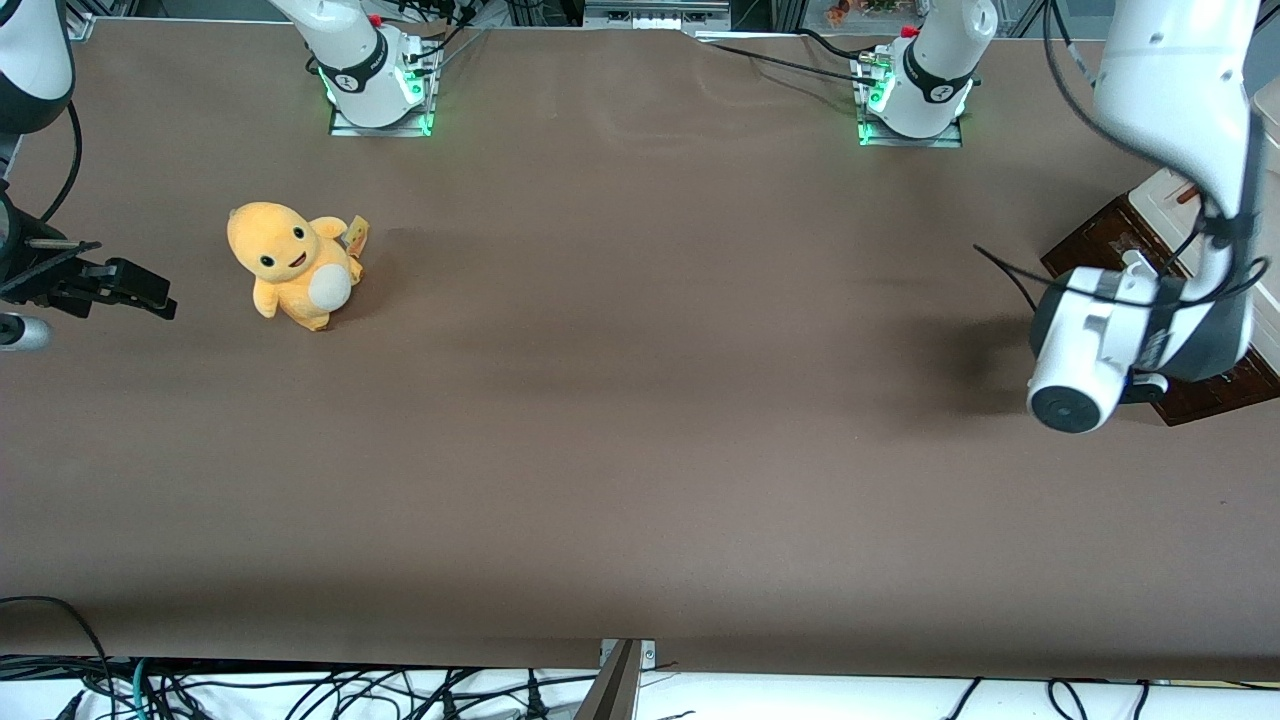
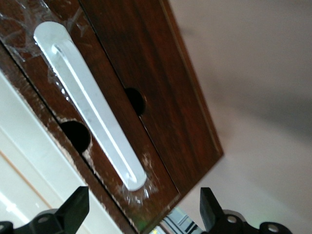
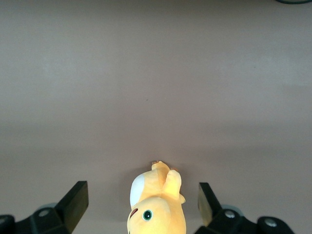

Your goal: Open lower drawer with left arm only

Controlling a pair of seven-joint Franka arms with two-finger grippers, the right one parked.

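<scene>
- Gleaming under the wrist camera, the lower drawer [image 2: 161, 83] shows a glossy dark brown wooden front with visible grain, its edges straight and square-cornered.
- Running along that front is a long white bar handle [image 2: 90, 105], flat, smooth and rounded at the ends, with two round dark holes in the wood just beside it.
- Pale scuffs and chipped finish ring the handle's ends and the drawer's edge.
- Hovering just off the drawer front, the gripper [image 2: 141, 214] has its black fingers [image 2: 75, 209] spread wide with nothing between them; the handle's rounded end lies in line with the gap, not touched.
- Bordering the drawer is a cream cabinet panel [image 2: 29, 165], smooth and glossy.
- Seen from the front camera, the drawer's dark front [image 1: 1100, 240] juts from the cabinet at the working arm's end of the table, with the left arm [image 1: 1150, 320], white with a dark grey wrist and round black end cap, bent down over it and a black cable trailing.
- Carrying the cabinet is a table [image 1: 640, 420] covered in a plain matte brown sheet, faintly creased.
- Well apart from the drawer, toward the parked arm's end, a soft yellow-orange plush toy [image 1: 293, 263] with a white belly lies on the sheet.
- Past the table edge nearest the front camera, black cables [image 1: 300, 690] tangle on a white floor.
</scene>
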